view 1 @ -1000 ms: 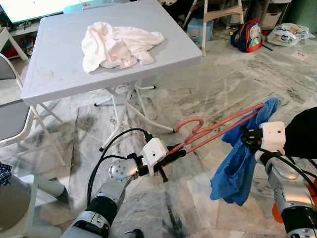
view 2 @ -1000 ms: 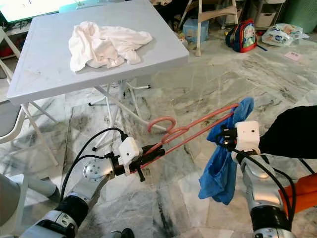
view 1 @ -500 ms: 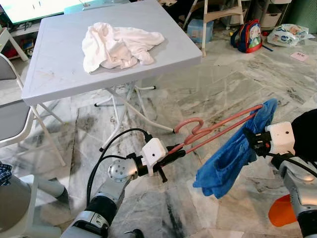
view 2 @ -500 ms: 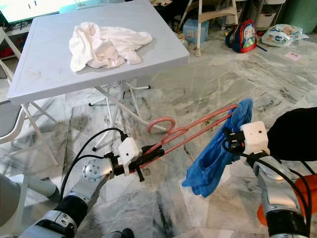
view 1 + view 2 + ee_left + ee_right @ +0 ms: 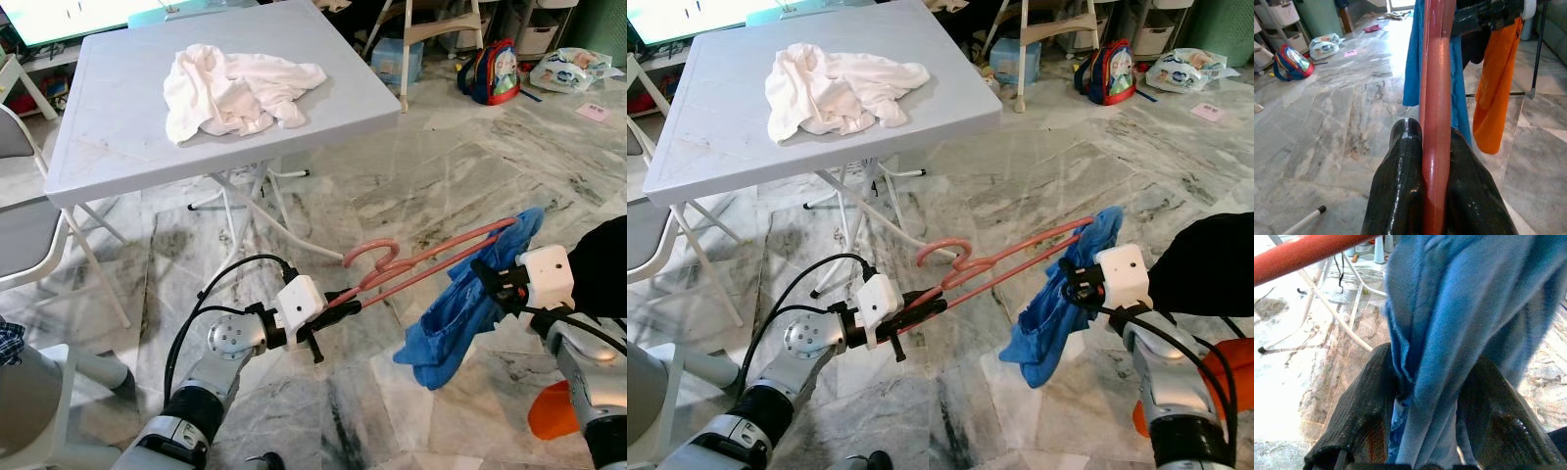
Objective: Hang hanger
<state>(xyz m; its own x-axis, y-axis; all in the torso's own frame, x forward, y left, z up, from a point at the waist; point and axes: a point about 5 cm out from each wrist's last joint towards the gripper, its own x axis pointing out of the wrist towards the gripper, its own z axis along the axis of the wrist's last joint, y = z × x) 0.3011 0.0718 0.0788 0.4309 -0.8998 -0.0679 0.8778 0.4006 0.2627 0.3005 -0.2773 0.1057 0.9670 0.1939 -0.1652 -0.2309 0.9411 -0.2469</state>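
While your left claw (image 5: 338, 300) is clamped on one end of the pink hanger (image 5: 411, 266), you hold it out low above the marble floor (image 5: 441, 166), its hook (image 5: 369, 252) curling upward near the middle. In the left wrist view the two black fingers (image 5: 1400, 196) press the hanger's bar from both sides. Your right claw (image 5: 490, 277) is closed on the blue cloth (image 5: 456, 313), which is draped over the hanger's far end and hangs down in a bunch clear of the floor; the right wrist view shows the fabric pinched between both fingers (image 5: 1361, 411). Beyond the arms stands the grey folding desk (image 5: 118, 127) with a crumpled white cloth (image 5: 235, 90) lying on it. You can see a small backpack (image 5: 493, 69) on the floor farther back.
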